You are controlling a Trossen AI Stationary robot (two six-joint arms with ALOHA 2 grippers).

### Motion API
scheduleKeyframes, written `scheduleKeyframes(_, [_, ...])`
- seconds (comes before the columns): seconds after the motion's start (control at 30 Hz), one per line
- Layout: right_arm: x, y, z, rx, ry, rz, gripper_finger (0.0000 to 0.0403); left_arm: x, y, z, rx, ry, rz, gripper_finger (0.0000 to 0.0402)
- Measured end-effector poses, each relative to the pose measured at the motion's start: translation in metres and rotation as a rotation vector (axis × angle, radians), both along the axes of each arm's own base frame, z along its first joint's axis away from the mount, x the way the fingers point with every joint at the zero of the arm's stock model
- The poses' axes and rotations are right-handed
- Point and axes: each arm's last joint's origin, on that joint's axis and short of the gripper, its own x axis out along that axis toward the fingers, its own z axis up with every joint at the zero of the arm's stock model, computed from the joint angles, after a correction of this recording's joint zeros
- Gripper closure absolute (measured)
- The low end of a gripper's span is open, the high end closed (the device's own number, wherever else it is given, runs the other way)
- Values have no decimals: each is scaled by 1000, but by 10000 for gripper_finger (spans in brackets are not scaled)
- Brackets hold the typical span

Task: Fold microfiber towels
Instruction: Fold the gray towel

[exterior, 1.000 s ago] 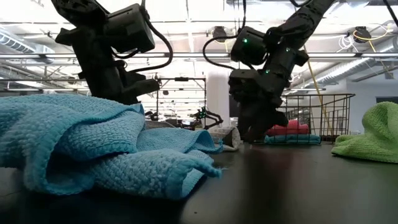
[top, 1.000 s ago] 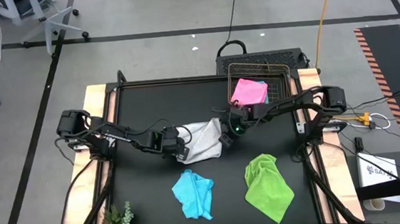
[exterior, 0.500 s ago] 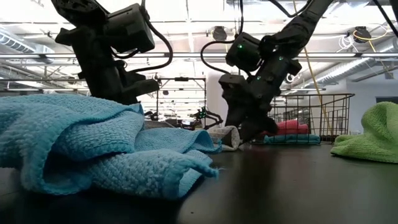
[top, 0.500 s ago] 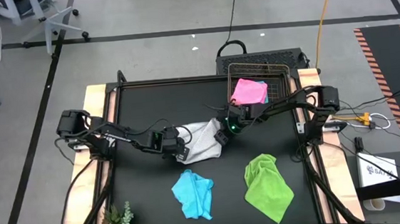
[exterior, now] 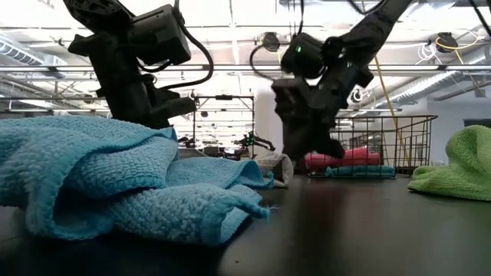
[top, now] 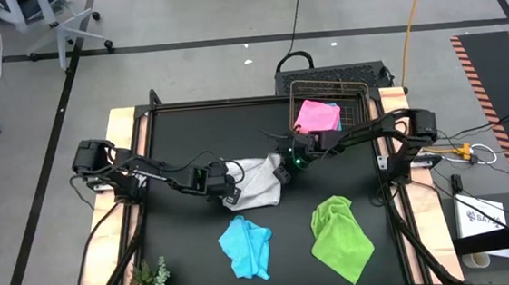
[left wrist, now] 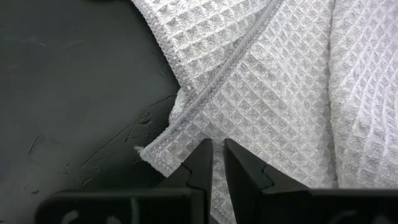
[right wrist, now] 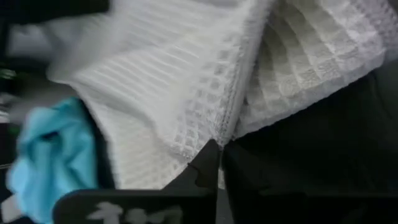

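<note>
A white-grey towel (top: 257,180) lies crumpled at the middle of the black table, with both grippers at it. My left gripper (top: 232,188) is slightly open over its left side, seen close in the left wrist view (left wrist: 217,155). On the towel's right side my right gripper (top: 280,170) is shut on an edge, as the right wrist view (right wrist: 219,155) shows. A light blue towel (top: 245,248) and a lime green towel (top: 341,236) lie bunched nearer the front edge. A pink towel (top: 316,117) rests on another blue one in the wire basket (top: 346,94). My left gripper is at the towel just inside its hemmed edge (left wrist: 186,149), close to a corner, with its two fingers slightly apart. The fingers slant down from the table's left. The cloth around them lies flat on the table. My right gripper pinches a hemmed edge (right wrist: 228,121) on the towel's right side between its two fingers, where folded layers meet. It slants down from the table's right. The rest of the towel lies on the table.
A small green plant (top: 149,280) stands at the front left corner. In the low view the blue towel (exterior: 115,184) fills the near left and the green towel (exterior: 456,165) the right. Bare table lies between these two towels and left of the white-grey one.
My right gripper has tipped and rolled a little at the towel's right edge and has shut on it. The left gripper has stayed still, and the other towels have stayed put.
</note>
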Motion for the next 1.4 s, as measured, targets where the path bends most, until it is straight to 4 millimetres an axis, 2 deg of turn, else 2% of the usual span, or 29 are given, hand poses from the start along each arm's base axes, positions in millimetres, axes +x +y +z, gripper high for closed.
scheduleKeyframes(0.17, [-4, 0, 30, -26, -110, -3, 399, 0, 0, 0, 1, -2, -4, 360])
scheduleKeyframes(0.3, [-5, -1, 42, -39, -167, -10, 401, 1, 0, 1, 7, -15, -3, 360])
scheduleKeyframes(0.57, [-8, -1, 39, -29, -129, -9, 402, 9, 0, 4, 24, -104, -11, 360])
scheduleKeyframes(0.87, [-26, 3, 26, -20, 102, 14, 402, 10, 0, 4, 24, -107, -13, 360])
scheduleKeyframes(1.13, [-17, 0, 31, -38, -2, -12, 402, 24, -1, 13, 46, -259, -88, 360])
scheduleKeyframes(1.4, [-17, 1, 31, -33, -2, -15, 403, 24, 2, 13, 51, -262, -85, 360])
